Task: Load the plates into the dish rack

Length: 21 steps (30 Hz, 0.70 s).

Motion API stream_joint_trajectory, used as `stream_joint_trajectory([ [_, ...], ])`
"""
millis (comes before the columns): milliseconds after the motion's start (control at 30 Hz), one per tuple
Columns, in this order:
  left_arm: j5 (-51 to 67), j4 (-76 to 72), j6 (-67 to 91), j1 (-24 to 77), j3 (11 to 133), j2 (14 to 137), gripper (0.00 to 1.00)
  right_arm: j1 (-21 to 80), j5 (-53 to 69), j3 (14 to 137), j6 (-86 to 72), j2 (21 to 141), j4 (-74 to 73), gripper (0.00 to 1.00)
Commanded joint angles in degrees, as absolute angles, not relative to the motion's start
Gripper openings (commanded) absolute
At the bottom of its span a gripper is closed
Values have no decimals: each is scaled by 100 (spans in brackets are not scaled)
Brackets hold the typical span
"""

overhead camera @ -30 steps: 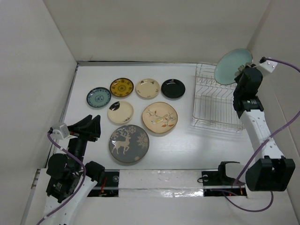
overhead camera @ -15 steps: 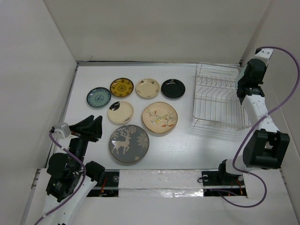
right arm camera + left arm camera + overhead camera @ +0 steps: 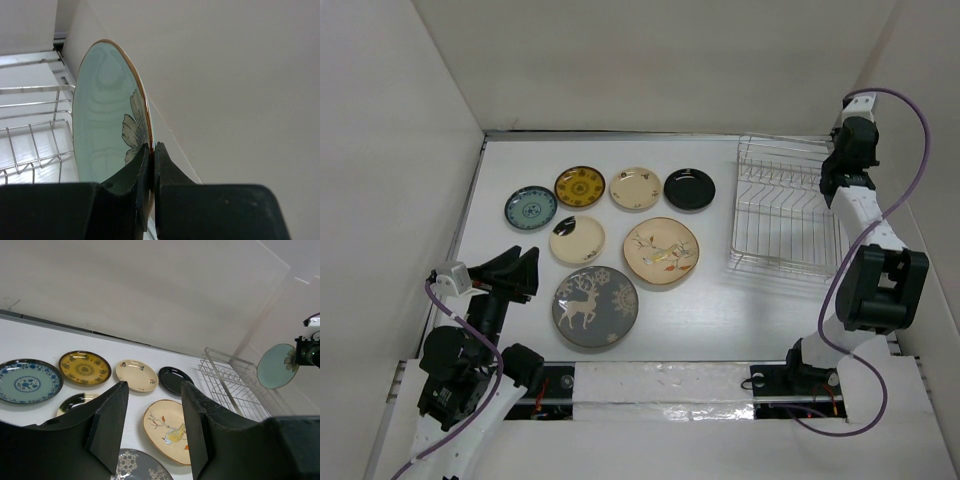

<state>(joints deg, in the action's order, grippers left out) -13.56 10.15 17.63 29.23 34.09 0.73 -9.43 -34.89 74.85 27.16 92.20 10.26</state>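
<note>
- The left hand (image 3: 152,390) hovers high over the near-left corner of the tabletop (image 3: 720,320), its fingers spread wide with nothing between them
- Seven plates lie flat on the tabletop: the teal plate (image 3: 530,208), yellow-patterned plate (image 3: 580,186), cream plate (image 3: 635,188) and black plate (image 3: 689,189) at the back, then the cream-and-black plate (image 3: 577,240) and tan plate (image 3: 661,251), with the grey deer plate (image 3: 595,307) nearest
- The dish rack (image 3: 782,215) stands to their right, apart from them
- The right hand (image 3: 151,150) is pinched tight on the rim of a pale green plate (image 3: 102,115), holding it upright by the rack's far right side
</note>
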Motion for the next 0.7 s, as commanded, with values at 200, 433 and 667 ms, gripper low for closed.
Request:
stream_joint_trajectory([
  [200, -1397, 853, 1688, 2971, 3410, -932, 44, -677, -3498, 7629, 3155, 9377, 2127, 0],
  [433, -1406, 861, 1687, 2971, 3410, -949, 44, -624, -3480, 7041, 2988, 9466, 2328, 0],
  [667, -1397, 853, 1687, 2971, 3410, -975, 44, -624, -3542, 6548, 2927, 9343, 2593, 11],
])
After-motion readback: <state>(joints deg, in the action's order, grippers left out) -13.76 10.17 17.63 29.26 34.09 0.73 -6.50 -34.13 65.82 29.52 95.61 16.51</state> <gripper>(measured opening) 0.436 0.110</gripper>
